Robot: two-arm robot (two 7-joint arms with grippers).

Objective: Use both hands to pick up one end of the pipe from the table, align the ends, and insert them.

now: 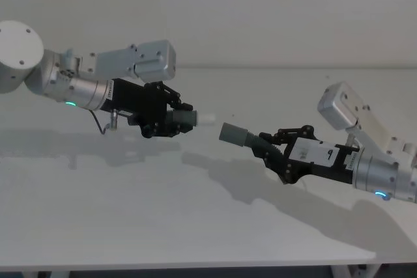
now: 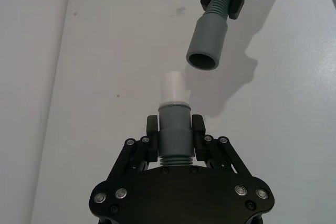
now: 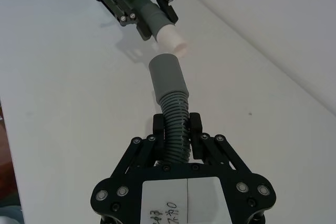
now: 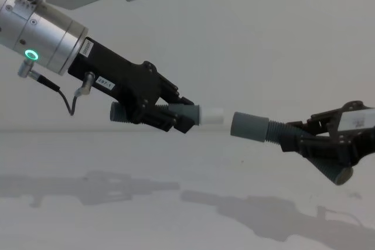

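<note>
Your left gripper [image 1: 171, 119] is clenched on one pipe piece [image 4: 176, 113], fingers [image 2: 152, 129] pressed on either side of its grey collar [image 2: 174, 132], and holds it in the air above the table [image 1: 163, 213]. You see its whitish tip [image 4: 213, 115] pointing at the open collar [image 4: 249, 126] of the other pipe piece [image 3: 173, 114], close to it but not touching, a little out of line. Your right gripper [image 1: 277, 151] grasps that piece by its ribbed hose, collar jutting out towards the whitish tip, also clear of the table.
</note>
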